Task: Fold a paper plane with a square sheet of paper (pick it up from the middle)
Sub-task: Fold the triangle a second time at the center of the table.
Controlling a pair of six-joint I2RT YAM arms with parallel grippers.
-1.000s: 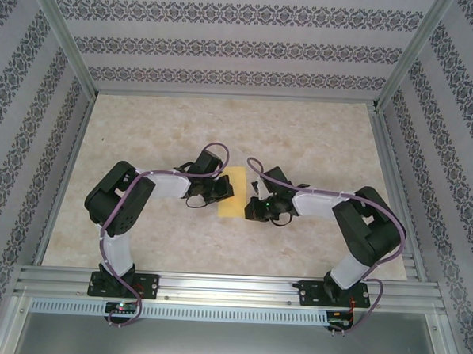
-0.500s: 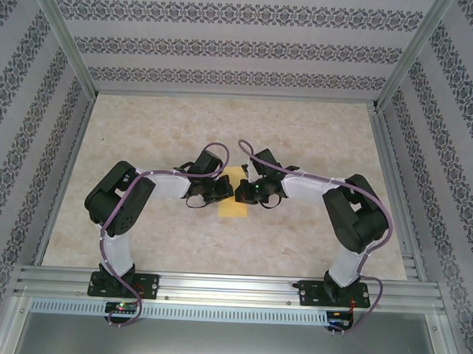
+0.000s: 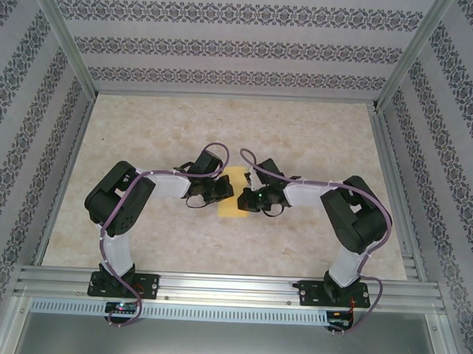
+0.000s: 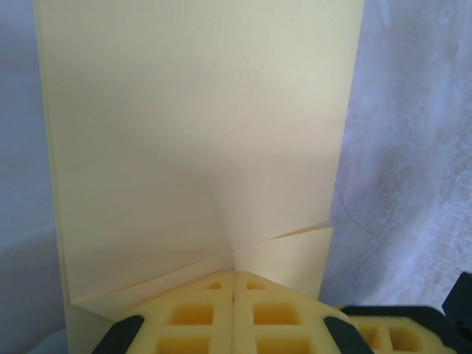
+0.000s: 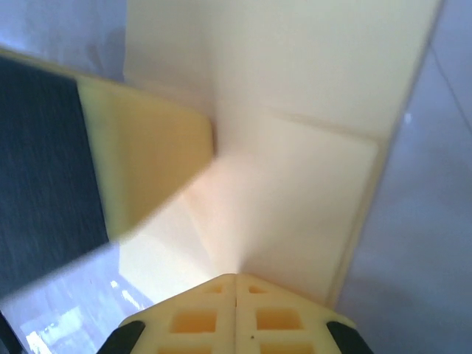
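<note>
The square sheet of paper (image 3: 233, 202) lies on the table's middle, folded into a narrow yellow-orange strip. In the left wrist view the sheet (image 4: 199, 133) shows a folded flap at lower right. My left gripper (image 3: 225, 191) is shut, its tips (image 4: 234, 274) resting on the sheet near its middle. My right gripper (image 3: 249, 198) is shut too, its tips (image 5: 236, 279) on the sheet (image 5: 295, 110) from the right. The left gripper's finger (image 5: 147, 162) appears just across in the right wrist view. I cannot tell whether either pinches paper. The paper plane is out of view.
The marbled table (image 3: 302, 133) is boxed in by patterned walls and aluminium posts. A metal rail (image 3: 231, 288) runs along the near edge where both arm bases are bolted. Purple cables loop over each wrist.
My right gripper has moved left from beside the sheet onto it, ending close to the left gripper. The left arm and the sheet have stayed put.
</note>
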